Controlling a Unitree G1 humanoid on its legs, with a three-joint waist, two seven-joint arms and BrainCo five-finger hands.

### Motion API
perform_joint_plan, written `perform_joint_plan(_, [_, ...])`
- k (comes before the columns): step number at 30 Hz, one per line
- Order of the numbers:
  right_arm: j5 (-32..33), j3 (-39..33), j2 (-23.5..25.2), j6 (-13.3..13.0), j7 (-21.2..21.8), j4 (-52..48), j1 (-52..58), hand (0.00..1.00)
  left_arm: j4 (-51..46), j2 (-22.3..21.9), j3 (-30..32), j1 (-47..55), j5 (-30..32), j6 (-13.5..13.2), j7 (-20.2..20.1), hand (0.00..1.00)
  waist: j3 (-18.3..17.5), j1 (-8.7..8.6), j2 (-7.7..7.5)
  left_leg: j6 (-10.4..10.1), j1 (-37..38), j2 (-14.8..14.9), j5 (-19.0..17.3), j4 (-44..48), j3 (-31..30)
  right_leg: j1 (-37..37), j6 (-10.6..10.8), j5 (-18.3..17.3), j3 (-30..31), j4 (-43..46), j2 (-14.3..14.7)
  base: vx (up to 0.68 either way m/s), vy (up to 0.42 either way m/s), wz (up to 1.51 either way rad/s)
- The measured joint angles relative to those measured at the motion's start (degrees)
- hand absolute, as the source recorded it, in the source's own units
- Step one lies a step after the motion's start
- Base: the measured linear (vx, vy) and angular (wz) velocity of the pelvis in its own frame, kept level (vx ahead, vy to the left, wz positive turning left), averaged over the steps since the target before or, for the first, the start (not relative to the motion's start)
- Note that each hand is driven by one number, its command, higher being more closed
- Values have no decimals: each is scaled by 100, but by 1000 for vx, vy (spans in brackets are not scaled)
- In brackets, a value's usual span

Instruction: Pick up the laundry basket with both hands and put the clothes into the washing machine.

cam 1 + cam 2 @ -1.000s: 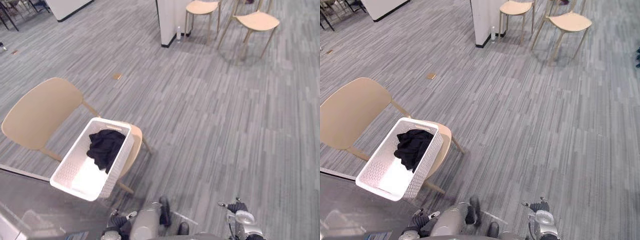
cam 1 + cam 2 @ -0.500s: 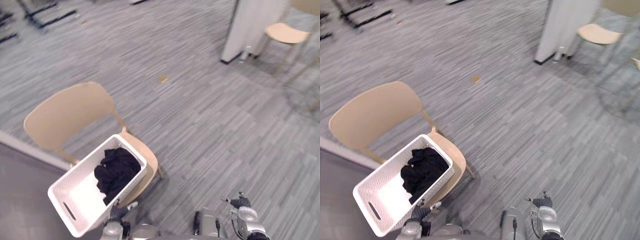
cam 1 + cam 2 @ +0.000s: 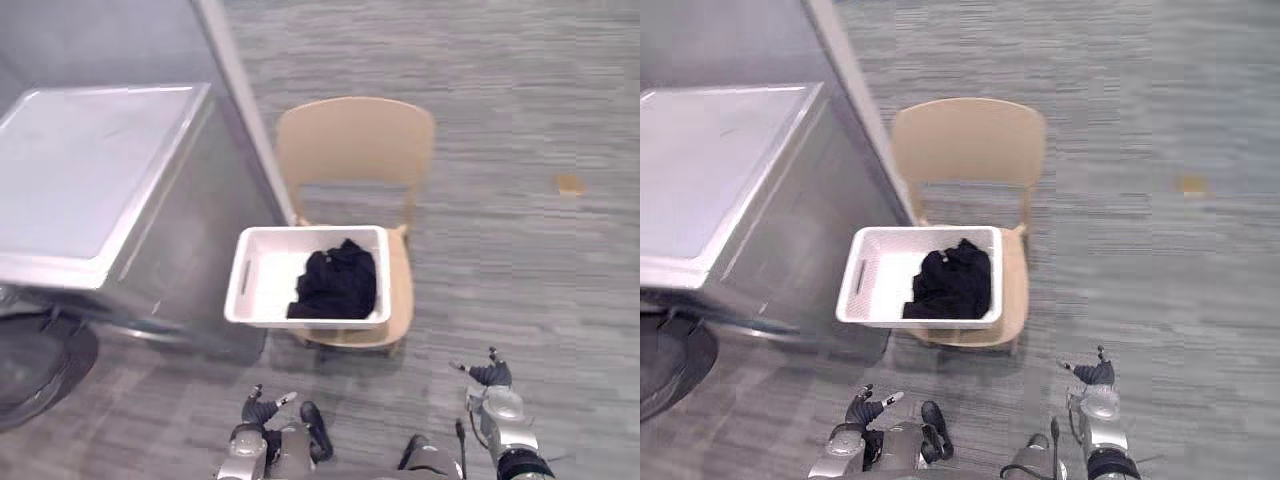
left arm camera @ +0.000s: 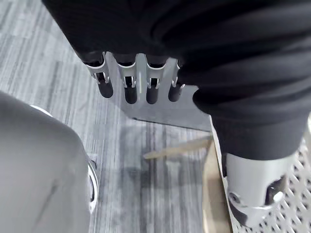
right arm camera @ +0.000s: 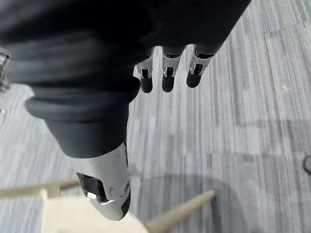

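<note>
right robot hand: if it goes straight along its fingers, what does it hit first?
Most likely the floor beside the chair. The right robot hand is open, aimed at bare carpet; the chair's seat and leg lie toward the thumb, off that line. Depth unclear.

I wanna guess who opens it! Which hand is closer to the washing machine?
Left. The left hand hangs near a corner of the washing machine; the right hand is farther off, beyond the chair.

Before you: 1 grey striped carpet floor [image 3: 520, 120]; 1 tan wooden chair [image 3: 355, 140] standing on it, backrest away from you, beside 1 grey wall panel [image 3: 110, 40]; 1 small tan patch [image 3: 570, 184] on the floor, right of the chair.
</note>
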Motion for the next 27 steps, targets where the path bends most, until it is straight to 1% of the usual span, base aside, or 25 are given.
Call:
perform_joint_plan(1, [0, 1, 76, 1, 0, -2, -5, 0, 5, 72, -1, 6, 4, 2, -32, 0, -37, 2, -72, 30, 11, -88, 23, -66, -44, 28, 38, 23, -33, -77, -34, 40, 164, 60])
perform_joint_plan(2, [-2, 4, 143, 2, 2, -4, -42, 0, 7, 176, -2, 14, 8, 5, -56, 0, -79, 2, -151, 74, 27, -223, 66, -174, -117, 86, 121, 73, -70, -158, -94, 53, 153, 33])
perform_joint_plan(3, [-31, 10, 156, 0, 1, -4, -94, 0, 7, 251, -3, 25, 16, 5, -55, 0, -117, 3, -216, 103, 42, -360, 83, -260, -149, 88, 136, 85, -106, -133, -202, 48, 153, 29])
perform_joint_plan(4, [-83, 12, 149, -1, 0, -8, -123, 0, 7, 267, 0, 40, 19, 5, -55, 0, -125, 3, -230, 124, 60, -426, 68, -283, -175, 94, 139, 87, -133, -83, -275, 41, 159, 25])
perform_joint_plan(5, [-200, 40, 130, 3, 1, -15, -186, 0, 6, 262, 2, 97, 20, 5, -56, 0, -125, 1, -229, 222, 139, -549, -6, -354, -249, 65, 142, 88, -158, 191, -439, 22, 170, 32])
perform_joint_plan(6, [-292, 173, 86, 30, 6, -75, -176, 0, -1, 248, -13, 133, 19, 5, -59, 0, -124, -43, -227, 235, 235, -662, -78, -427, -355, -42, 142, 89, -133, 781, -677, 20, 175, 38])
perform_joint_plan(7, [-367, 226, 76, 51, 8, -146, -150, 0, -8, 256, -23, 144, 19, -1, -60, 0, -120, -48, -237, 250, 293, -717, -109, -433, -411, -154, 123, 99, -50, 1184, -812, 30, 167, 52])
perform_joint_plan(8, [-544, 338, 56, 75, 12, -335, -121, 0, -18, 280, -13, 164, 14, -4, -57, 0, -111, -70, -262, 314, 382, -789, -184, -409, -541, -462, -172, 258, 319, 2024, -1012, 75, 160, 58])
perform_joint_plan(9, [-695, 544, 32, 102, 18, -561, -136, 0, -30, 360, -18, 193, 20, 0, -58, 0, -110, -154, -281, 376, 459, -807, -241, -413, -711, -858, -466, 196, 939, 2685, -922, 91, 128, 59])
perform_joint_plan(10, [-744, 646, 34, 105, 16, -692, -142, 0, -43, 402, -5, 211, 23, 0, -56, 0, -104, -167, -306, 384, 500, -808, -251, -420, -769, -996, -412, 42, 1225, 2868, -777, 85, 67, 56])
perform_joint_plan(11, [-905, 796, 25, 101, 14, -960, -156, 0, -82, 480, 5, 254, 26, 4, -55, 0, -103, -163, -341, 389, 555, -807, -260, -440, -892, -1214, -317, -265, 1648, 2933, -439, 73, 8, 41])
perform_joint_plan(12, [-967, 845, 22, 100, 16, -1098, -174, 0, -118, 516, 10, 277, 34, 4, -55, 0, -101, -174, -342, 383, 570, -805, -263, -449, -950, -1300, -290, -381, 1797, 2820, -293, 94, -6, 52])
perform_joint_plan(13, [-1155, 905, -28, 81, 25, -1313, -218, 0, -142, 567, 39, 277, 125, 4, -55, 0, -100, -174, -346, 377, 573, -802, -267, -450, -1051, -1422, -215, -443, 1969, 2380, 12, 124, -27, 60])
perform_joint_plan(14, [-1269, 919, -127, 35, 33, -1369, -326, 0, -143, 576, 92, 274, 138, 4, -55, 0, -70, -174, -363, 352, 574, -790, -269, -415, -1158, -1468, -186, -414, 2054, 1765, 262, 114, -42, 59])
perform_joint_plan(15, [-1319, 968, -202, 35, 33, -1368, -394, 0, -143, 581, 126, 282, 138, 1, -50, 0, -60, -167, -378, 294, 561, -790, -241, -372, -1186, -1478, -163, -348, 2120, 1415, 366, 125, -66, 71])
perform_joint_plan(16, [-1418, 1162, -395, 29, 32, -1383, -526, 0, -128, 633, 162, 304, 205, 13, -47, 0, -52, -171, -441, 213, 426, -841, -319, -89, -1342, -1437, -314, 312, 2308, 740, 517, 137, -105, 68])
perform_joint_plan(17, [-1462, 1232, -490, 20, 38, -1395, -540, 0, -108, 619, 171, 291, 238, 14, -44, 0, -46, -190, -411, 179, 362, -835, -364, 23, -1458, -1410, -318, 419, 2298, 760, 519, 185, -137, 69])
perform_joint_plan(18, [-1570, 1417, -687, 21, 141, -1460, -634, 0, -139, 589, 180, 303, 235, -12, -45, 0, -51, -136, -338, 136, 275, -765, -376, 80, -1579, -1435, -364, 372, 2152, 743, 564, 157, -130, 45])
perform_joint_plan(20, [-1661, 1596, -795, -13, 220, -1608, -773, 0, -127, 589, 217, 301, 234, -12, -47, 0, -4, -160, -277, 77, 170, -718, -338, 55, -1733, -1453, -396, 337, 1966, 732, 583, 129, -137, 38])
perform_joint_plan(23, [-1937, 1931, -1004, -88, 355, -1574, -1074, 0, -103, 589, 258, 309, 234, -13, -47, 0, 17, -134, -246, -67, -1, -642, -238, -60, -1951, -1512, -409, 339, 1743, 623, 669, 96, -125, 32])
perform_joint_plan(25, [-2086, 2173, -1152, -101, 412, -1438, -1236, 0, -89, 589, 281, 304, 235, -15, -47, 0, 45, -111, -228, -131, -74, -627, -190, -120, -2040, -1536, -437, 357, 1639, 563, 685, 64, -69, 26])
perform_joint_plan(27, [-2254, 2464, -1348, -113, 506, -932, -1550, 0, -47, 590, 281, 245, 235, -27, -48, 0, 123, -4, -152, -121, -225, -638, -126, -129, -2081, -1639, -484, 392, 1594, 522, 683, 18, -16, 13])
